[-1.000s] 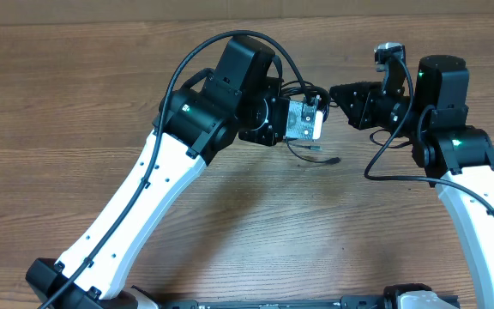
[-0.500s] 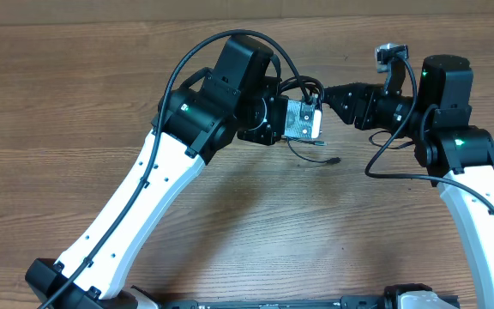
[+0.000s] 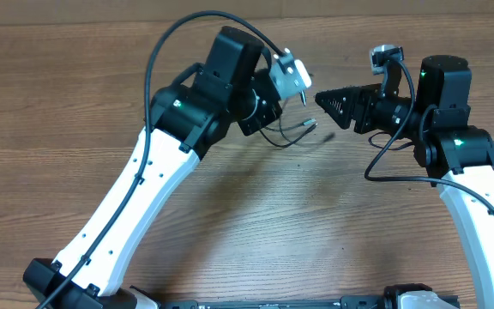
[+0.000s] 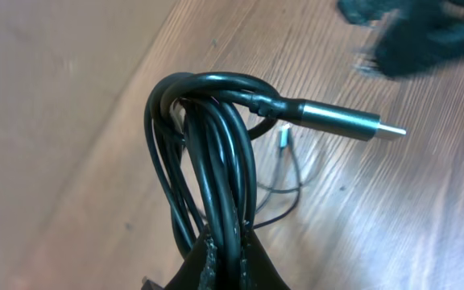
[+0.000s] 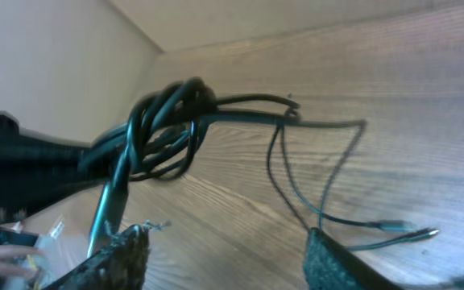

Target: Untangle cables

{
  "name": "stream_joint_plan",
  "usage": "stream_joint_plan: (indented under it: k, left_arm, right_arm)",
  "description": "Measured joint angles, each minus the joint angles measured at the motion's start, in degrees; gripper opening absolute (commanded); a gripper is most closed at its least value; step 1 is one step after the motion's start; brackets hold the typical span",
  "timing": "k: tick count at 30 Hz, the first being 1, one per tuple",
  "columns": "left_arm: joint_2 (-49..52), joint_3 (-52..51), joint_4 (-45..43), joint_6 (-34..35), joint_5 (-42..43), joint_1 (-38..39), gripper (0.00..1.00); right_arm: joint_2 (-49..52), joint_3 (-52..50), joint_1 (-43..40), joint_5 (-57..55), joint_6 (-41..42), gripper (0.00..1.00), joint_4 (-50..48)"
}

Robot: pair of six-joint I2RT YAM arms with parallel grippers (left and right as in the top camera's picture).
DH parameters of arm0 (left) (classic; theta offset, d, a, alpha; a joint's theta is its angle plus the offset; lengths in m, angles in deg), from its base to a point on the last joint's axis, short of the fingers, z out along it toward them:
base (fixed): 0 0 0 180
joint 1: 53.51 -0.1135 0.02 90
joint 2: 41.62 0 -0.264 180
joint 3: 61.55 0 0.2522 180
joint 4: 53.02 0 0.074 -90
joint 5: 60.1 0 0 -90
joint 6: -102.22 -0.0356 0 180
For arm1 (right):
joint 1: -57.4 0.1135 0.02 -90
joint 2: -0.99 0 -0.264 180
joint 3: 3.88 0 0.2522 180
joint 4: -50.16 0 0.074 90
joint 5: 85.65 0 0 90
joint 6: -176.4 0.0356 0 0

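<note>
Black thin cords w/ metal plug tips, coiled in a bundle [image 4: 208, 161], just swung up & away over the wooden bench [image 3: 58, 103]. Left jaws are pinched tight on the coil's base. Right jaws just sprang apart, now empty, near the coil but not touching. Two loose ends dangle toward the bench. Coil prob. still knotted, needs a fresh grab.

The cables [image 4: 216, 177] pinched in my left hand [image 4: 220, 259] are smooth black plastic with a soft gloss. 1 ends in a plug [image 4: 341, 121] of dull grey metal with a brighter tip. The surface [image 3: 58, 103] is brown wood grain, matt. On my right hand [image 5: 225, 250] the pads [image 5: 123, 258] look dark and rough. My arm shells [image 3: 144, 189] are smooth white plastic.
</note>
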Motion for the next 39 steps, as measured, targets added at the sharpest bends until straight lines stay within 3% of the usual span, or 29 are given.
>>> stream_joint_plan:
  k: [7,13,15,27,39]
  left_arm:
    - [0.00,-0.02,1.95,9.07,12.92,-5.20,0.04]
    - [0.00,-0.02,3.08,9.75,29.88,-10.29,0.04]
    - [0.00,-0.02,4.68,9.40,33.94,-10.80,0.04]
    - [0.00,-0.04,6.97,5.25,38.66,-10.34,0.04]
    - [0.00,-0.04,10.45,0.15,39.12,-10.34,0.04]
  right_arm:
    - [0.00,0.00,0.00,6.14,-12.17,0.81,-0.90]
    - [0.00,0.00,0.15,17.11,-22.18,0.99,-2.69]
    - [0.00,0.00,0.26,20.26,-23.91,1.00,-3.82]
    - [0.00,0.00,0.26,33.77,-25.33,1.00,-5.70]
    - [0.00,0.00,0.26,36.46,-24.09,1.00,-5.88]
